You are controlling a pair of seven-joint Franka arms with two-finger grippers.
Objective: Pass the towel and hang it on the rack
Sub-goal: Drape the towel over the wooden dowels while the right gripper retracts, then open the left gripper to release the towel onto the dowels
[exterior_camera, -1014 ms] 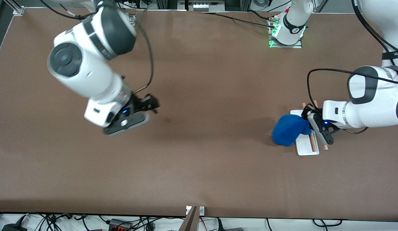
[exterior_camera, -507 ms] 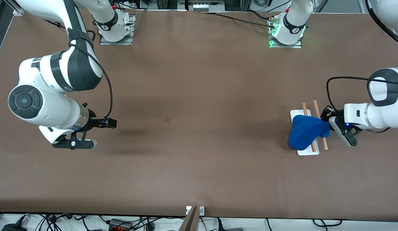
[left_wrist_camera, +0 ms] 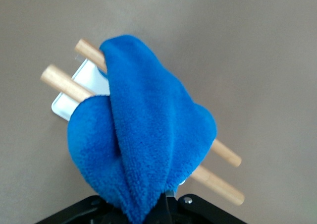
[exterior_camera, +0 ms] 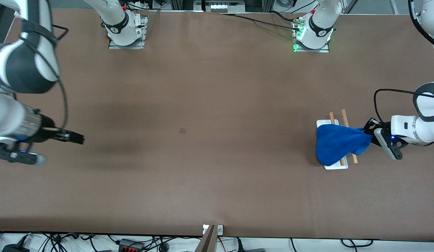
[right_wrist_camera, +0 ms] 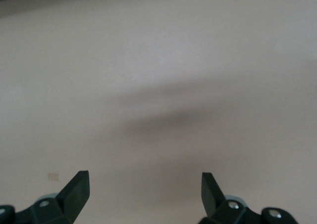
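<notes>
The blue towel (exterior_camera: 337,144) lies draped across the two wooden rods of the rack (exterior_camera: 335,167), at the middle right of the front view, toward the left arm's end of the brown surface (exterior_camera: 217,182). Its bulk hangs over the rack's white base, and one corner is drawn out to a point past the outer rod. The left end effector (exterior_camera: 368,132) is clamped on that corner, at the right edge of the frame, just beside the rack. In the left wrist view the towel (left_wrist_camera: 143,135) covers the middle of both rods, whose bare ends stick out on either side, and its gathered end runs down between the closed black fingers (left_wrist_camera: 171,211) at the bottom of the frame.

The right end effector (exterior_camera: 78,139) is at the far left of the front view, over bare surface well apart from the rack. Its fingers (right_wrist_camera: 78,190) stand spread wide, with nothing between them.
</notes>
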